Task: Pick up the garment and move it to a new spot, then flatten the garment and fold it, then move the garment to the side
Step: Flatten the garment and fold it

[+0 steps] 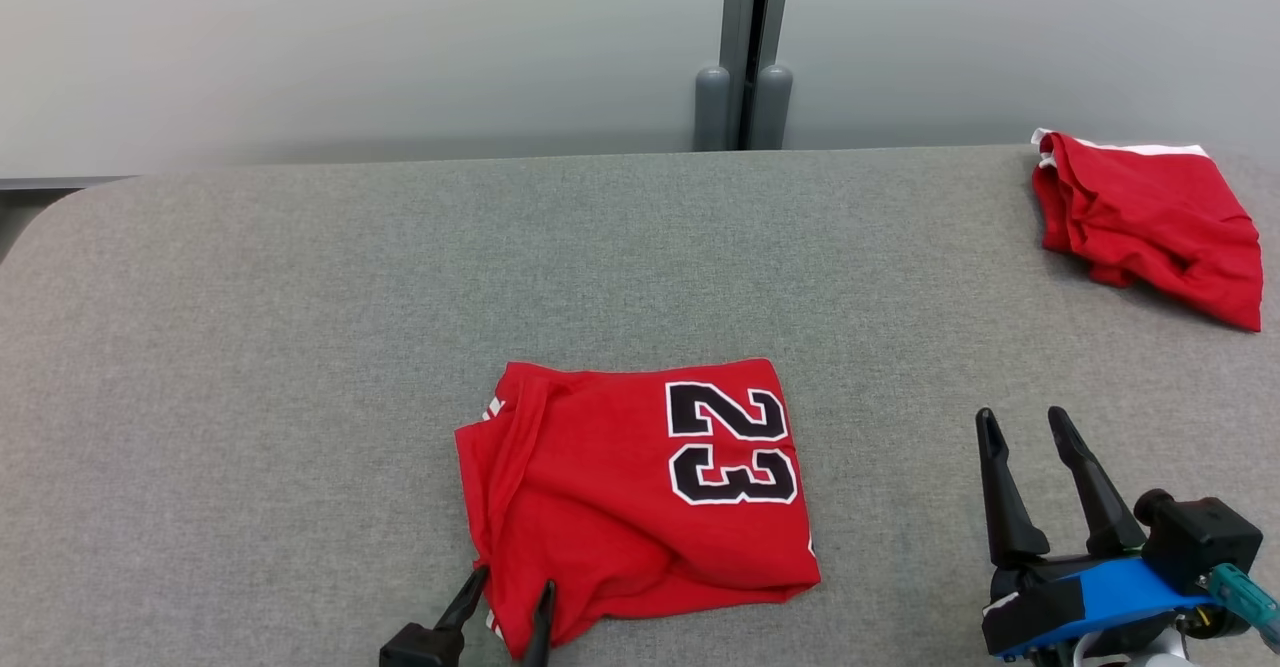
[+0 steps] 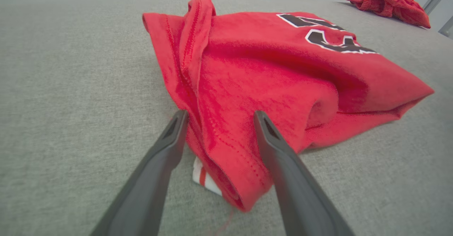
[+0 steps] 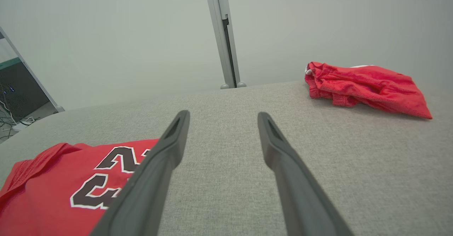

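Note:
The garment is a red jersey with a black "23", lying folded into a rough square on the grey table, its near-left corner bunched and loose. My left gripper stands open at that corner. In the left wrist view the garment has its thick folded edge between the two spread fingers of the left gripper, and a white-and-red trim piece peeks out below. My right gripper is open to the right of the jersey with nothing between its fingers. The right wrist view has the right gripper over bare cloth, with the garment at lower left.
A second red garment lies crumpled at the far right corner of the grey padded table. A grey post stands against the pale wall behind the table's far edge. The table's left corner is rounded.

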### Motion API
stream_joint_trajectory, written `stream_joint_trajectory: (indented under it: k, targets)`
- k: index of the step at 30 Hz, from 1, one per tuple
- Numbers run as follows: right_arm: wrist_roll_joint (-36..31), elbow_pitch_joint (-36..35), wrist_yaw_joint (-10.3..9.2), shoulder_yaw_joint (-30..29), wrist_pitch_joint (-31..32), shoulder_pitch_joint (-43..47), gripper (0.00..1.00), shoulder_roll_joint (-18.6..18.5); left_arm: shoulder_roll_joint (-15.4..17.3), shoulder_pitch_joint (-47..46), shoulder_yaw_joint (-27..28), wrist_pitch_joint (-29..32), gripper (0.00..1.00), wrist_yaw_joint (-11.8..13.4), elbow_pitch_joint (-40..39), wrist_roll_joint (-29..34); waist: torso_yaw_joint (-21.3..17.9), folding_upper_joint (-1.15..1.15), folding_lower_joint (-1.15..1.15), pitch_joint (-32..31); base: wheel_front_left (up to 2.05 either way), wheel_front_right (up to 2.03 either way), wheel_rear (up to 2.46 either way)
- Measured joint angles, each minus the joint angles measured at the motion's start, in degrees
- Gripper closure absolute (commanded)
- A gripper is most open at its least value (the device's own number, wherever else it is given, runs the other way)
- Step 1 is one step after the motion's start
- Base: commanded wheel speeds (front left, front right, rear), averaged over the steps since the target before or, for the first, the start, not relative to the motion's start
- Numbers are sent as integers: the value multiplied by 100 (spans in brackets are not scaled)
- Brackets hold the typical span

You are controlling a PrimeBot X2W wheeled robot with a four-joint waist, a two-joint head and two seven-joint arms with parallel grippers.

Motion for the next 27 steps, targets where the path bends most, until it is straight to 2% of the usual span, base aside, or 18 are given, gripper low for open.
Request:
stream_joint_trajectory:
  k: [3, 4, 5, 6, 14, 25, 26, 27]
  targets:
    - [0, 2, 0, -3, -1, -2, 0, 0, 1, 16, -67, 3, 0, -10, 52, -20, 9, 0, 0, 19, 0, 0, 0]
    - [0, 4, 0, -4, -1, -3, 0, 0, 2, 16, -102, 22, 15, -11, 75, -30, 16, 0, 0, 25, 0, 0, 0]
    - [-1, 10, 0, -2, -2, -4, 0, 0, 2, 16, -130, 36, 67, -12, 93, -48, 24, 0, 0, 29, 0, 0, 0]
    - [-1, 13, 0, 3, -2, -9, 0, 0, 1, 16, -143, 36, 100, -13, 100, -76, 28, 0, 0, 34, 0, 0, 0]
    - [-10, 35, 0, 8, -7, -14, 0, 0, 98, -33, -90, 26, 100, -4, 44, -222, 68, 0, 0, 15, 0, 0, 0]
    - [-24, 110, 0, -91, -8, -7, 0, 2, 365, 51, 23, 336, 100, 112, -728, -349, 145, 0, 0, 96, 0, 0, 0]
    - [-24, 124, 0, -86, -8, -8, 0, 1, 356, 74, 4, 347, 83, 112, -761, -360, 150, 0, 0, 111, 0, 0, 0]
    - [-24, 142, 0, -78, -9, -10, 0, 2, 356, 97, -25, 370, 7, 124, -778, -354, 153, 0, 0, 122, 0, 0, 0]
